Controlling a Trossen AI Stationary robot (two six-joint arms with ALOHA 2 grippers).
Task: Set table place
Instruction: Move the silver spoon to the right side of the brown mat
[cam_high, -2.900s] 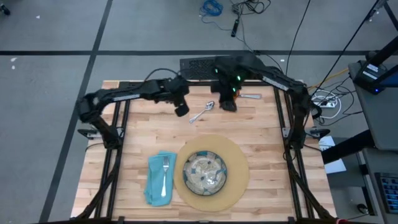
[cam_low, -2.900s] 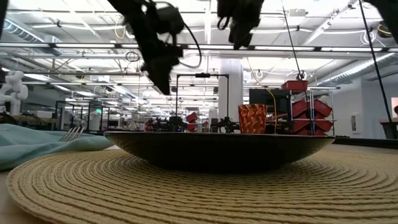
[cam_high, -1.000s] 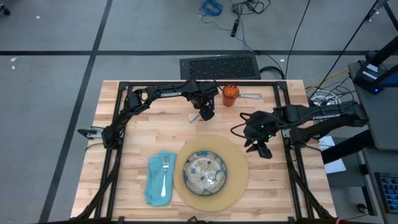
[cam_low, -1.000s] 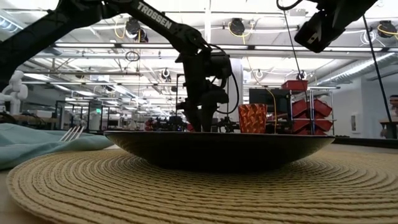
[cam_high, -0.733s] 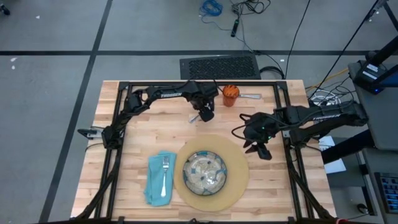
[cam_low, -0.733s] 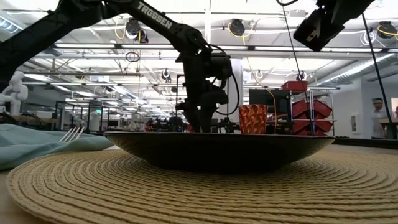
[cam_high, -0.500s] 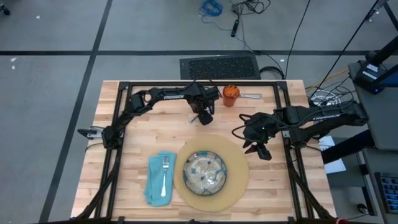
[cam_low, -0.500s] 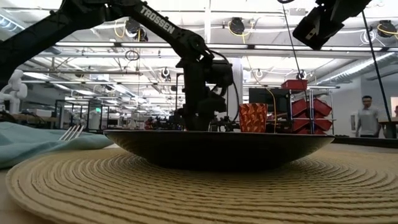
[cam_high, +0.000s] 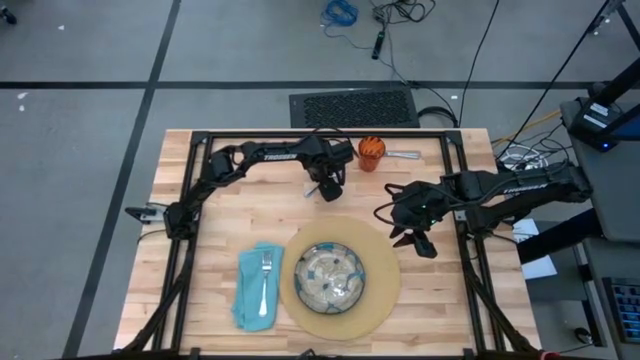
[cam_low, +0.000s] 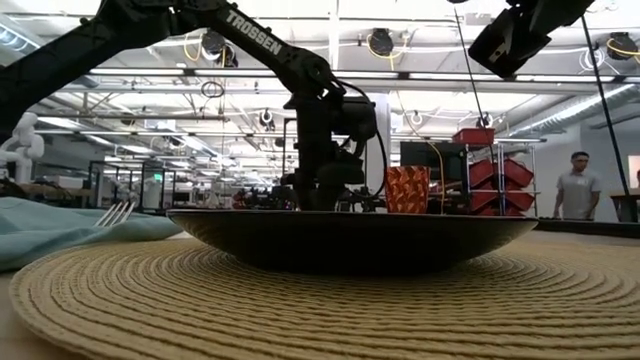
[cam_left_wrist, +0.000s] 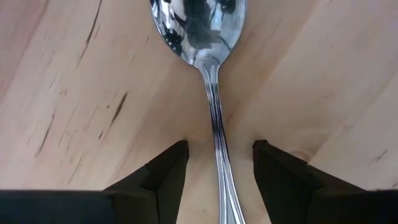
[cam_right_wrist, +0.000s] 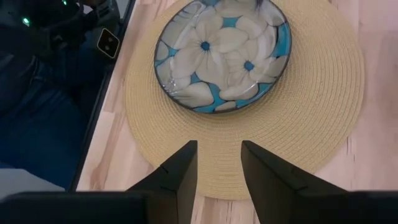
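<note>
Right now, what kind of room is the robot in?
Probably a robotics lab or workshop. Behind the wooden table the low view shows a big open hall with ceiling lights and shelves of red bins, and the high view shows loose cables on the grey floor.

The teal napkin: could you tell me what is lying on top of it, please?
A silver fork lies along the teal napkin, tines toward the table's far edge. Whether anything sits beneath the cloth cannot be seen.

I see the flowered plate (cam_high: 328, 276) centered on the round mat (cam_high: 381, 262), fork (cam_high: 264, 280) on the teal napkin (cam_high: 247, 295) beside, cup (cam_high: 371, 152) at the table's (cam_high: 230, 215) far edge and spoon under my left gripper.
</note>
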